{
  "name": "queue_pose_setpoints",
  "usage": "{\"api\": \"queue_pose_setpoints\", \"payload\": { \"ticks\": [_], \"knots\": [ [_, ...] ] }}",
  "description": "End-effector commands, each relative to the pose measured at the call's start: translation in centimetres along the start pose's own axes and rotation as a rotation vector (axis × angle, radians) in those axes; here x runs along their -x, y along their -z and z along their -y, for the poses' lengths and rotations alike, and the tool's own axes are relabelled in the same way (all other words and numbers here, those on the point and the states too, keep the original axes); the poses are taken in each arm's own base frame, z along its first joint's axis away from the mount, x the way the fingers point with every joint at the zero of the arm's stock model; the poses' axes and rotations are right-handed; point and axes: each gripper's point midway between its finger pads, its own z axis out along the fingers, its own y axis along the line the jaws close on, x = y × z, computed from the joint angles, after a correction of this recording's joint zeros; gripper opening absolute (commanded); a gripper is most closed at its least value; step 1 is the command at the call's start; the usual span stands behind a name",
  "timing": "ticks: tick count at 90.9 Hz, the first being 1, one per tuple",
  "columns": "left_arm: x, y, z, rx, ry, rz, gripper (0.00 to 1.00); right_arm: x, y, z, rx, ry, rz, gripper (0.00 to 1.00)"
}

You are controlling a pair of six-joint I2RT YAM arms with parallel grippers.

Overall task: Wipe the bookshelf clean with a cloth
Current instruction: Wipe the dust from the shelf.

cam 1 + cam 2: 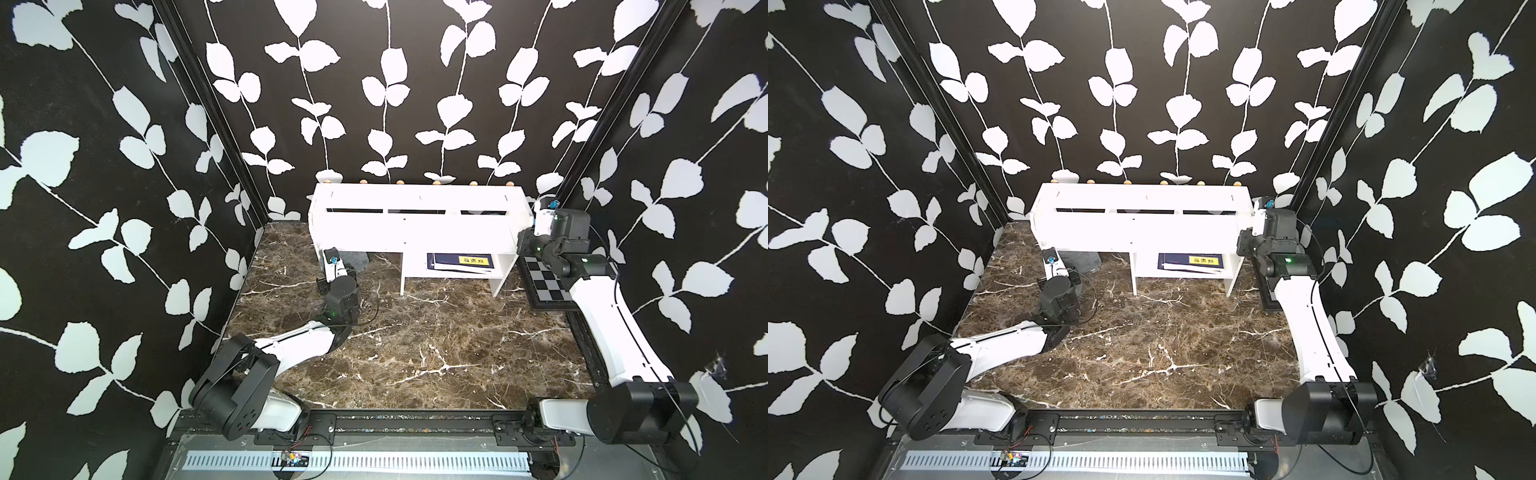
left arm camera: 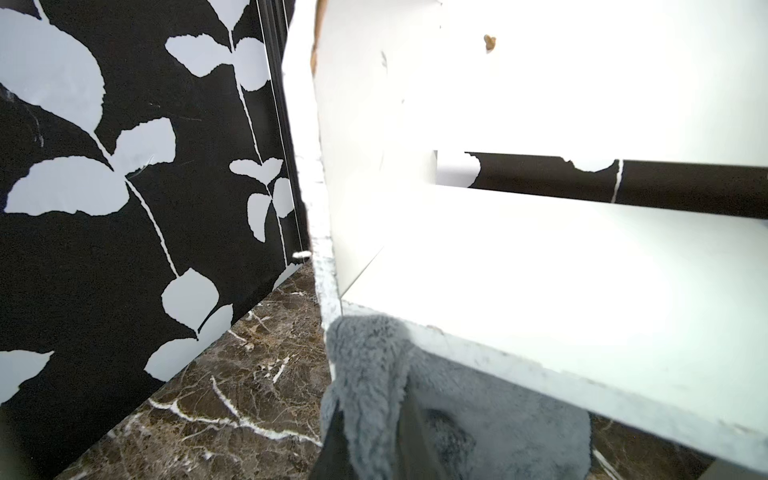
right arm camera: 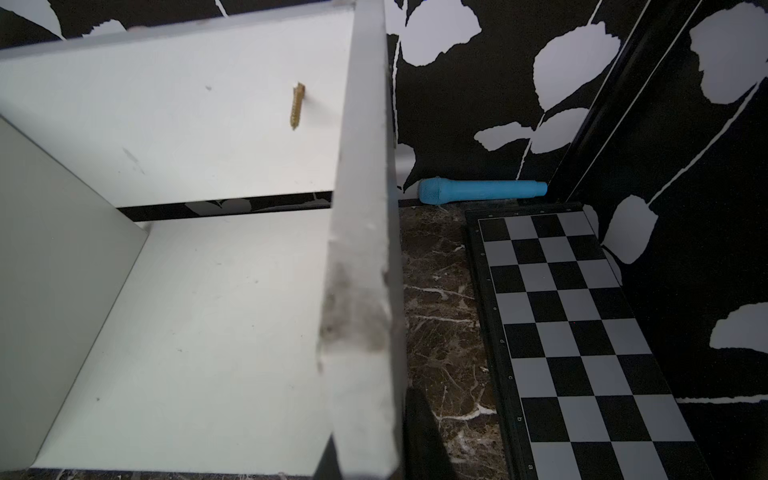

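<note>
Notably, blue book (image 1: 446, 261) lies flat in bookshelf (image 1: 415, 232) lower compartment.

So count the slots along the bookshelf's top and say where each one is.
3, in a row along the top of the bookshelf: left slot, middle slot, right slot nearest the right arm. None looks hidden.

Left arm (image 1: 299, 340) low, left gripper (image 2: 370, 440) pinching the cloth (image 2: 498, 424), right arm (image 1: 598, 324) extended, right gripper (image 3: 374, 453) seemingly clamping the bookshelf (image 3: 208, 311)
</note>
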Motion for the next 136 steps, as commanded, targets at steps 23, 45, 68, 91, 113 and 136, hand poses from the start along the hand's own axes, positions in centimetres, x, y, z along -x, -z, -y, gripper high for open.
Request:
{"api": "queue_pose_setpoints", "payload": {
  "ticks": [23, 45, 68, 91, 113, 136],
  "knots": [
    [-6.0, 0.3, -1.6, 0.067, 0.04, -0.052, 0.0, 5.2, 3.4, -3.2, 0.169, -0.125, 0.184, 0.0],
    [-8.1, 0.9, 1.1, -0.109, 0.168, -0.112, 0.0, 5.2, 3.2, -3.3, 0.175, -0.126, 0.18, 0.0],
    [-4.5, 0.9, 6.4, -0.345, 0.425, -0.071, 0.0, 4.6, 2.9, -3.3, 0.182, -0.132, 0.166, 0.0],
    [-1.1, 2.7, 10.9, -0.532, 0.584, -0.026, 0.0, 4.7, 3.2, -3.6, 0.196, -0.14, 0.172, 0.0],
    [2.5, 4.0, 10.9, -0.576, 0.633, 0.046, 0.0, 5.0, 3.7, -3.5, 0.19, -0.134, 0.184, 0.0],
    [4.6, 4.8, 12.0, -0.665, 0.65, 0.07, 0.0, 5.0, 3.7, -3.7, 0.198, -0.138, 0.183, 0.0]
  ]
}}
